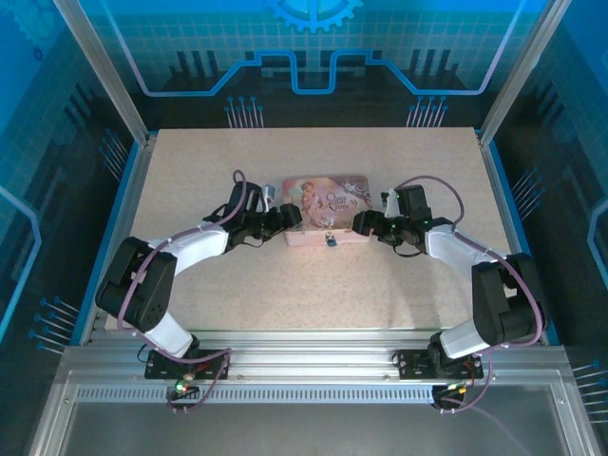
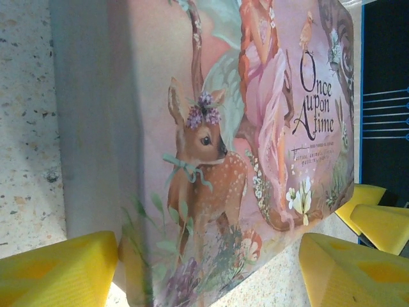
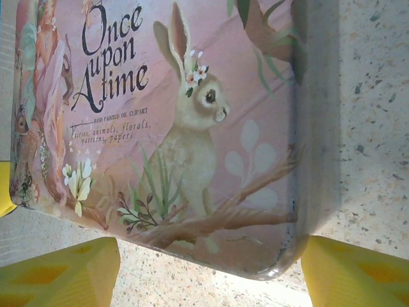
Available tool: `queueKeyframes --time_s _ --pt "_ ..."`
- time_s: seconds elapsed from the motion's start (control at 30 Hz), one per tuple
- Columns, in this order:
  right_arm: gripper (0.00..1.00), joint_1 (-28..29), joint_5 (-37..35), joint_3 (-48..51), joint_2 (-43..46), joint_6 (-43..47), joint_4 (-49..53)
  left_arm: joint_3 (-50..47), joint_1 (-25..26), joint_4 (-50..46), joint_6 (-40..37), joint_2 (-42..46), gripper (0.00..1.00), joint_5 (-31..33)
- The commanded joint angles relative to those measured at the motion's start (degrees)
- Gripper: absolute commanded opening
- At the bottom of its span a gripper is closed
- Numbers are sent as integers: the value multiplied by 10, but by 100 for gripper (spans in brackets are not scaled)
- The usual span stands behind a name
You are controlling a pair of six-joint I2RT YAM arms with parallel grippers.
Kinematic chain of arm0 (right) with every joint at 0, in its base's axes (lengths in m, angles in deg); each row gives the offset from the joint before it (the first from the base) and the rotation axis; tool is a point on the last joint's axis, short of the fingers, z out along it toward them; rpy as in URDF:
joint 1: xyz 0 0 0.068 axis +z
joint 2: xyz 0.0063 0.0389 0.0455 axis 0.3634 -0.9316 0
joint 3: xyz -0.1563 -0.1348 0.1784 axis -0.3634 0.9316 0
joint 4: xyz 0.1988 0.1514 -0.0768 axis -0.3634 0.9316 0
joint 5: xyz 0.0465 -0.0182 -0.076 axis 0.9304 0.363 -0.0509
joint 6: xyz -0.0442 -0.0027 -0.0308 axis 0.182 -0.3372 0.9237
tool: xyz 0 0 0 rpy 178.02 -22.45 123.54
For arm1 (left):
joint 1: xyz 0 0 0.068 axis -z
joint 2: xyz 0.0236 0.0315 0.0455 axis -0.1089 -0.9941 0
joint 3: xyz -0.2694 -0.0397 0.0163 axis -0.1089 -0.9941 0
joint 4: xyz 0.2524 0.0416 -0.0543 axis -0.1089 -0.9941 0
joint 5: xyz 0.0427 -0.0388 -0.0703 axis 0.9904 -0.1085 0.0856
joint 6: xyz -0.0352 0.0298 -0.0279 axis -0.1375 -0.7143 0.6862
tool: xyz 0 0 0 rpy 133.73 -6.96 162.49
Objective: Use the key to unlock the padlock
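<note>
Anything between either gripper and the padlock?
The tin itself: left gripper and right gripper each straddle one end, while the padlock hangs mid near side, round the corner. Nothing else visible between.

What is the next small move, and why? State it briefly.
Probably open both grippers wider round the pink tin, ready to steady it. The left gripper and the right gripper each straddle one end of it, fingers apart, and the padlock hangs at its front edge, untouched.
</note>
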Motion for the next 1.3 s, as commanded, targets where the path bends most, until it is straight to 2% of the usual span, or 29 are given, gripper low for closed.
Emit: queueKeyframes --time_s 0.0,0.17,0.23,0.3,0.4,0.73,0.9,0.97,1.1,1.27 --pt "75 5 19 -18 -5 2 -1 22 8 14 6 -10 77 -7" --pt "75 8 24 -21 -2 16 6 24 8 5 4 -13 78 8" --pt "76 8 -5 -28 3 24 30 21 8 -1 1 -6 79 17" --pt "81 4 -43 -33 13 26 51 15 8 -7 -2 5 80 25" --pt "84 -6 -55 -41 15 31 61 -2 8 -13 -5 27 81 40" --pt "79 5 -31 -97 -31 46 67 -48 7 -20 4 82 82 53" --pt "78 16 -31 -81 -14 37 68 -57 7 -33 1 103 82 60" --pt "78 15 -52 -74 1 36 78 -55 7 -37 0 108 82 60" --pt "78 -9 -77 -69 33 44 111 -56 7 -43 1 120 82 58" --pt "80 -77 -177 -87 75 39 230 -65 14 -62 8 146 82 51"
